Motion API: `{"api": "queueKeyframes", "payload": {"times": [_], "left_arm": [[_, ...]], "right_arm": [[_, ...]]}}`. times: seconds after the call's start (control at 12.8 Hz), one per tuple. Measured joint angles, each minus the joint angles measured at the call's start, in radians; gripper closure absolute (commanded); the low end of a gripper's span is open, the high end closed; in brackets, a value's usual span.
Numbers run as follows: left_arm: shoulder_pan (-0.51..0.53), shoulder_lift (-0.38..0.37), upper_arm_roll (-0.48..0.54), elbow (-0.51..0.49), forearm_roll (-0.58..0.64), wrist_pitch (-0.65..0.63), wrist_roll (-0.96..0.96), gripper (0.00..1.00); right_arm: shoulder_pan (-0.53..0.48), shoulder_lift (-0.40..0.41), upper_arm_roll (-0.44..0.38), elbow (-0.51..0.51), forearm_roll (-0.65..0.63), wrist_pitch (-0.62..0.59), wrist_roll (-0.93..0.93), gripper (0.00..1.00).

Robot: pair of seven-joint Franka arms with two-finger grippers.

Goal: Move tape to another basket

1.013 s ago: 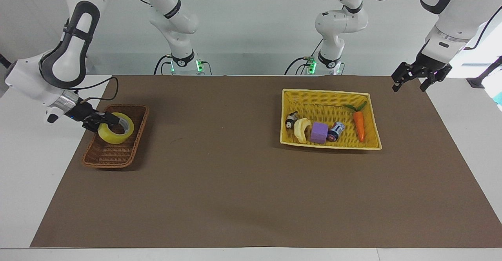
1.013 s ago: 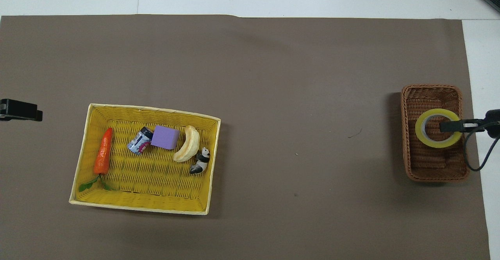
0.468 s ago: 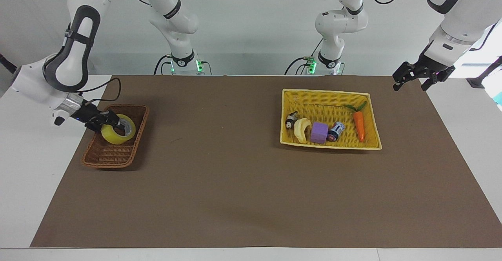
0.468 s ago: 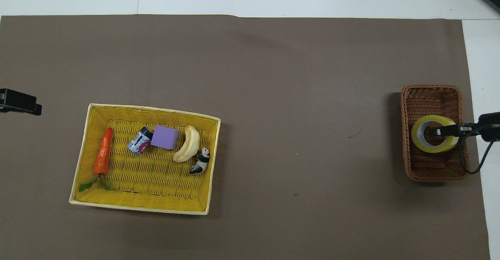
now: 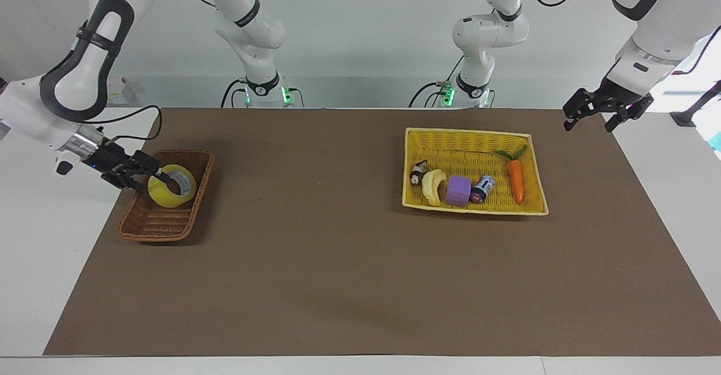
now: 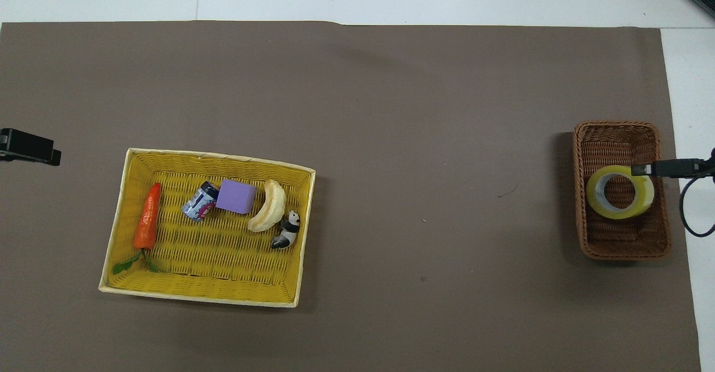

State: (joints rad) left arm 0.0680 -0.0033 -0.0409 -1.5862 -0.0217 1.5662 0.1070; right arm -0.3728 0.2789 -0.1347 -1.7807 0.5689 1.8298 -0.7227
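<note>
The yellow tape roll [image 5: 161, 194] lies tilted in the narrow brown wicker basket [image 5: 163, 234] at the right arm's end of the table. In the overhead view the tape [image 6: 594, 194] sits in the middle of the basket [image 6: 617, 125]. My right gripper [image 5: 147, 177] is low at the basket's outer rim with its fingers apart, one tip at the tape's edge. It holds nothing, and it shows in the overhead view [image 6: 642, 169]. My left gripper [image 5: 588, 124] waits open and empty in the air over the middle of the table's edge at the left arm's end, also in the overhead view [image 6: 31, 154].
A wide yellow basket [image 5: 473, 134] stands toward the left arm's end and holds a carrot [image 5: 516, 181], a small can [image 5: 483, 188], a purple block [image 5: 458, 190], a banana [image 5: 432, 186] and a panda figure [image 5: 418, 172]. A brown mat covers the table.
My right gripper lowered the tape into the brown basket, let it go and drew back toward the basket's outer rim. The left arm has hardly moved.
</note>
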Motion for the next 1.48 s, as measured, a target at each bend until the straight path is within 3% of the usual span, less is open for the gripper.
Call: {"api": "queueKeyframes", "payload": {"times": [0.47, 0.62, 0.86, 1.01, 1.48], "left_arm": [[0.002, 0.000, 0.008, 0.000, 0.000, -0.011, 0.000, 0.00], [0.002, 0.000, 0.008, 0.000, 0.000, -0.011, 0.000, 0.00], [0.002, 0.000, 0.008, 0.000, 0.000, -0.011, 0.000, 0.00], [0.002, 0.000, 0.008, 0.000, 0.000, -0.011, 0.000, 0.00], [0.002, 0.000, 0.008, 0.000, 0.000, -0.011, 0.000, 0.00]], "right_arm": [[0.121, -0.040, 0.012, 0.192, -0.149, 0.000, 0.166, 0.00], [0.176, -0.064, 0.013, 0.207, -0.255, 0.000, 0.210, 0.00], [0.311, -0.139, 0.021, 0.212, -0.427, -0.018, 0.465, 0.00], [0.379, -0.178, 0.022, 0.211, -0.476, -0.068, 0.601, 0.00], [0.393, -0.235, 0.018, 0.248, -0.527, -0.228, 0.754, 0.00]]}}
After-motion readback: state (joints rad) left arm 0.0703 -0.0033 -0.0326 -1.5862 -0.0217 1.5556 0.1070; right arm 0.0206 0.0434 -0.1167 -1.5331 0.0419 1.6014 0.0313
